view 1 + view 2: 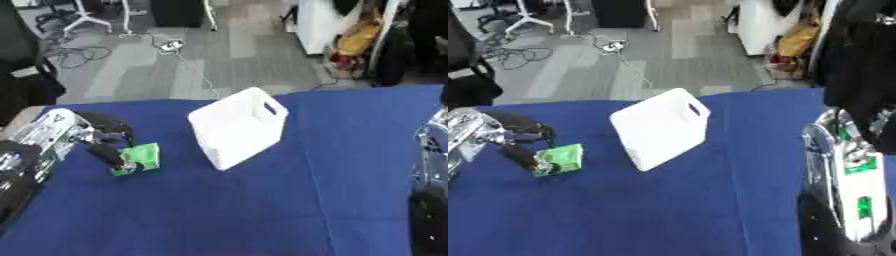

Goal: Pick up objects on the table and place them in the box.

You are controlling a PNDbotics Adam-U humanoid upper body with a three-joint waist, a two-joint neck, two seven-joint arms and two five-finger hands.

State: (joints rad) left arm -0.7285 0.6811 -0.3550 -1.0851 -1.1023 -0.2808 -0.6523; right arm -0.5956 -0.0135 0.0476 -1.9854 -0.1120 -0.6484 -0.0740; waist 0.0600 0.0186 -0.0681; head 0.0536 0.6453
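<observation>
Left hand [103, 145]: fingers curled down onto green packet [140, 158], thumb at its near-left corner; we judge pinch not yet formed, not yet lifted. Packet lies flat on blue cloth [262, 210], left of white box [238, 127], near but apart.
Before lift we confirm packet sits between thumb and fingers, not under fingertips only.
We raise straight up, carry right, clear box rim, release over opening.
Box stands tilted, handle slot facing right-far; we avoid knocking it.
Right hand: shows at right edge; state cannot be told.
</observation>
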